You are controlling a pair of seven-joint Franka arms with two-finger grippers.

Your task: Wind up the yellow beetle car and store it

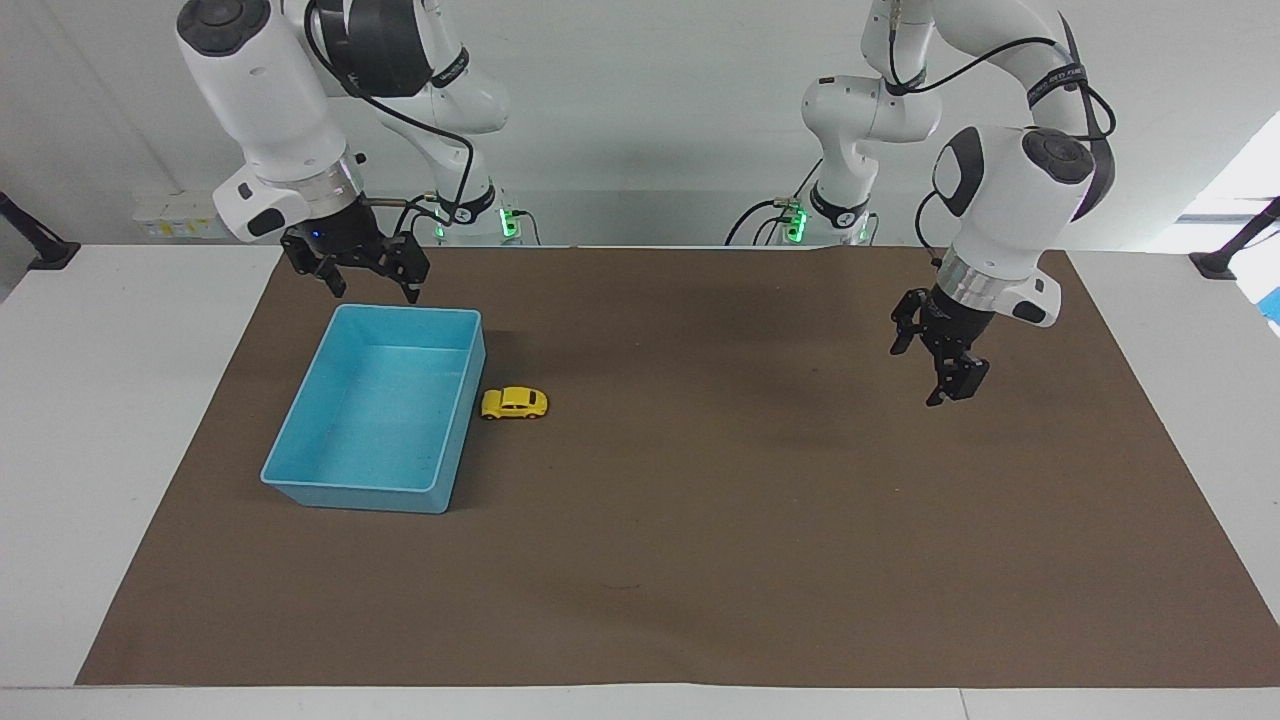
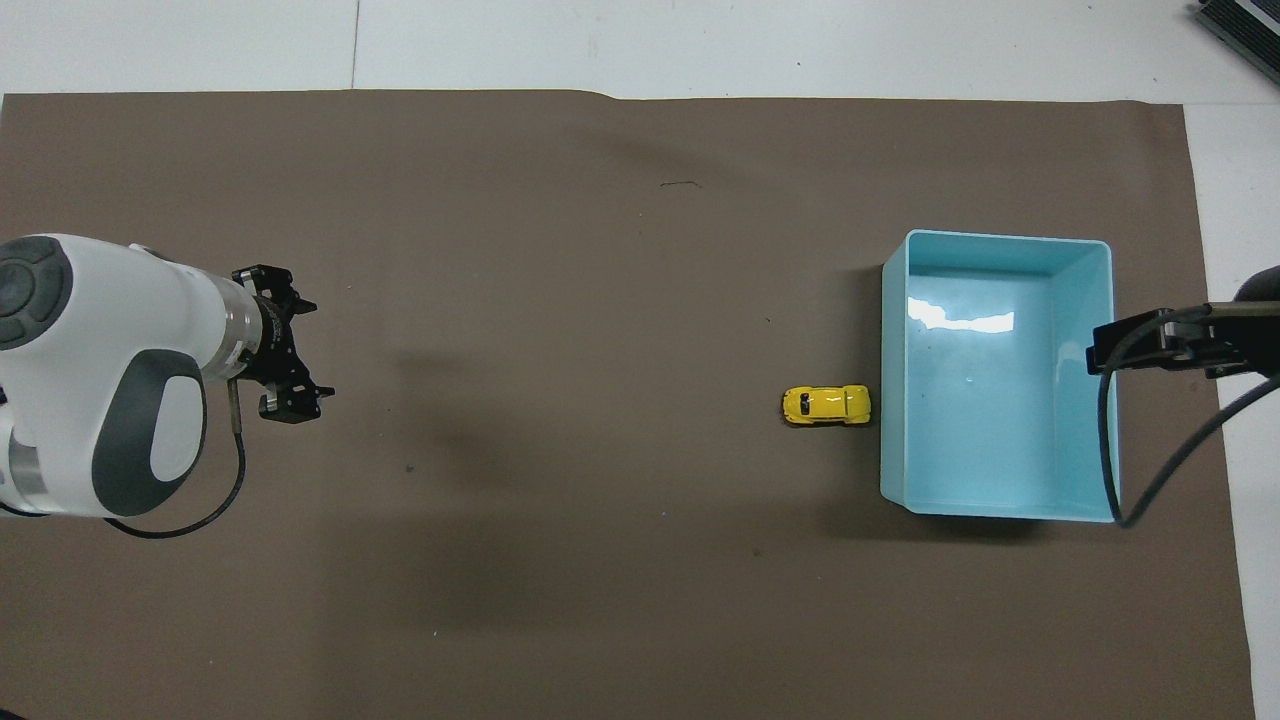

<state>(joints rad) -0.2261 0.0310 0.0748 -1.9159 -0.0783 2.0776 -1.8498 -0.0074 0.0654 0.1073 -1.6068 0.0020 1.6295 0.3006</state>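
Observation:
The yellow beetle car (image 1: pixel 514 402) (image 2: pixel 826 405) stands on its wheels on the brown mat, just beside the blue bin (image 1: pixel 350 497) (image 2: pixel 1000 240), on the bin's side toward the left arm's end of the table. My right gripper (image 1: pixel 373 292) hangs open and empty over the bin's edge at the right arm's end. My left gripper (image 1: pixel 917 377) (image 2: pixel 318 348) hovers open and empty over bare mat toward the left arm's end, well apart from the car.
The brown mat (image 1: pixel 700 560) covers most of the white table (image 1: pixel 90 420). The bin has nothing in it. A black cable (image 2: pixel 1160 470) from the right arm loops over the bin's wall at the right arm's end.

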